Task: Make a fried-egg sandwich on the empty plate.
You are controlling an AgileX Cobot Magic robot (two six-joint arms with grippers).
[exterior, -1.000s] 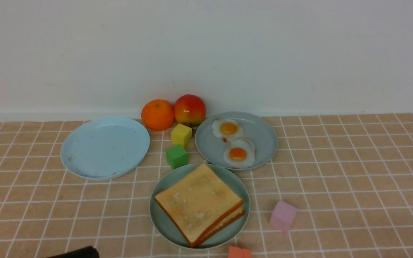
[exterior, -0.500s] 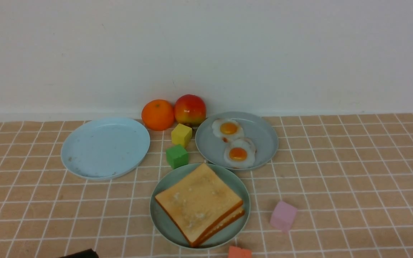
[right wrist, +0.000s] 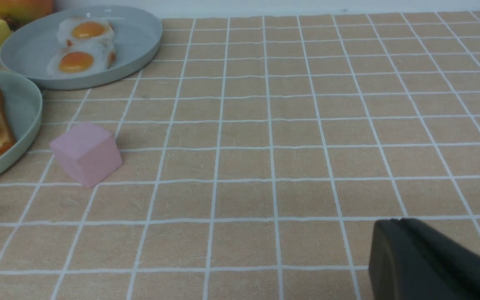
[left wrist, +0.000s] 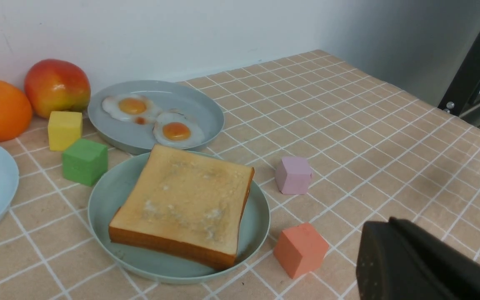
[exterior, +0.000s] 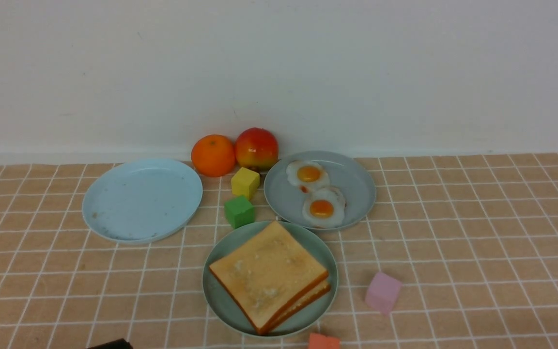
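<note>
Tiled tabletop (exterior: pixel 453 242), front view: the left end effector (exterior: pixel 109 345) is almost out of frame. Wrist views: stacked toast (left wrist: pixel 186 204) sits on the mint plate (left wrist: pixel 111 196), beside the egg plate (left wrist: pixel 206 112); both end effectors together, right end effector (right wrist: pixel 423 258) empty

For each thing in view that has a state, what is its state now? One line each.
Mint plate: holds two stacked toast slices, no egg seen between.
Grey plate: holds two fried eggs.
Blue plate: bare.
Left gripper: shut, holding nothing.
Right gripper: shut, holding nothing.
</note>
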